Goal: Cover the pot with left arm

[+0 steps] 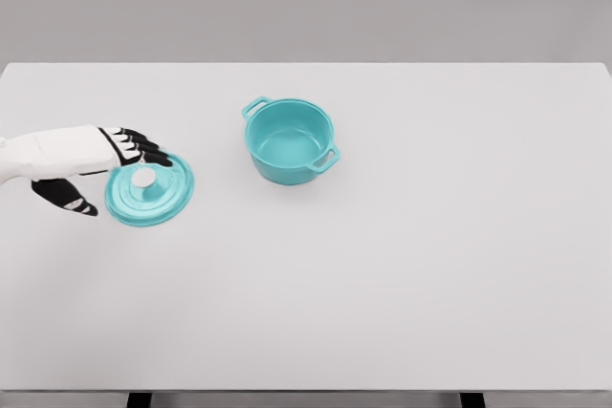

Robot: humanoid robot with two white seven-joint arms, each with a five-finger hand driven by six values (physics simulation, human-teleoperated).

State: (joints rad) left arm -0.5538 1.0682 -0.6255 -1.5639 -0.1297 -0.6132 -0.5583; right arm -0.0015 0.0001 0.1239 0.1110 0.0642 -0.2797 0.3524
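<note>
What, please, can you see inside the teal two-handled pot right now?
The teal two-handled pot is open and holds nothing visible: only its bare floor and far inner wall show. The near rim hides the near inner wall.

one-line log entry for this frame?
phase: reaching lid | left hand: open, over lid's far edge | lid: flat on table | pot: uncovered, right of lid

The pot (pixel 289 140) sits on the table (pixel 430 265), a bit left of the middle and toward the top. The lid (pixel 150 191) lies flat at the left, apart from the pot. The left hand (pixel 81 161) is over the lid's far edge.
</note>
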